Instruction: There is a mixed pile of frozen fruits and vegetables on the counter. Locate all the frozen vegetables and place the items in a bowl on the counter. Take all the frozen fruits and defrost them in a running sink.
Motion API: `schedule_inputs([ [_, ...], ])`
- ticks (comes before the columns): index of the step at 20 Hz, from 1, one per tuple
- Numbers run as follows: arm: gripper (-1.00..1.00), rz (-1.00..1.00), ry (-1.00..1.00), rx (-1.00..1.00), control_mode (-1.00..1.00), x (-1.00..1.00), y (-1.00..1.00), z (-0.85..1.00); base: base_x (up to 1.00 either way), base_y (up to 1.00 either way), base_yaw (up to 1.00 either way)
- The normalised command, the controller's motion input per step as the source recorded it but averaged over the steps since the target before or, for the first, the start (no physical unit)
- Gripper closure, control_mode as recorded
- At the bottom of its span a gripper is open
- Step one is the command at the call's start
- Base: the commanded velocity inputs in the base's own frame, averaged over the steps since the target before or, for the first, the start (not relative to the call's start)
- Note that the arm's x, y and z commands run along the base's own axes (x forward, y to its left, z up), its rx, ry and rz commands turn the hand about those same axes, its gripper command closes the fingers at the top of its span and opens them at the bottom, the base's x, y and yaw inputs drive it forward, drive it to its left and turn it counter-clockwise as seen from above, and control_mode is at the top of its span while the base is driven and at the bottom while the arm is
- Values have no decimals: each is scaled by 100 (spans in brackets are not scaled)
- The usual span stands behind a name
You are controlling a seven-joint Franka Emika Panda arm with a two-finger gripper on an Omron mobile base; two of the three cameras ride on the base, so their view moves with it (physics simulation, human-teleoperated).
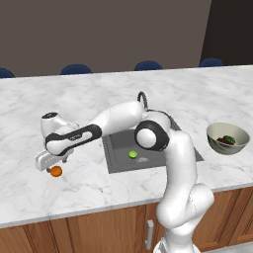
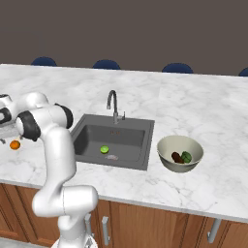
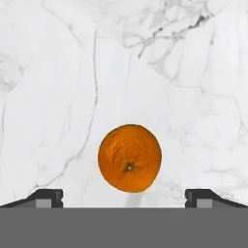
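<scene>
— What is seen at the left end of the tabletop?

— The claw is shown lowered over the orange fruit, which is seen lying on the white marble. In the hand view the two dark fingertips are set wide apart, one at either side of the fruit, and no contact with it is seen. In the left base view the fruit is found just below the claw, near the front edge of the tabletop and well left of the sink.

— And where are the other pieces placed?

— The lime-green fruit is seen lying on the floor of the dark grey sink, close beside the round drain. The curved faucet is mounted behind the basin; whether water is running cannot be told. To the right of the sink, the pale bowl is set on the marble, and inside it the dark brown piece and the dark green piece are seen lying side by side, touching or nearly so.

— Anything beyond the tabletop?

— Blue chair backs are shown along the far edge, and brown cabinet fronts are seen beneath the near one.
</scene>
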Motion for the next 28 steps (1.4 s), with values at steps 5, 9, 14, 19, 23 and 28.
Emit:
schedule_inputs([
  [5, -100, 3, 10, -5, -100, 17, 15, -29, 0, 0, 0],
  [9, -100, 0, 3, 0, -100, -17, 0, -19, 0, 0, 0],
  [14, -100, 0, 3, 0, -100, -12, -2, -22, 0, 0, 0],
  [19, -100, 0, 0, 0, -100, 0, -24, -32, 0, 0, 0],
  [23, -100, 0, 0, 0, -100, -2, -19, -37, 0, 0, 0],
  [28, 100, 1, 2, 0, -100, 1, -2, -12, 0, 0, 0],
])
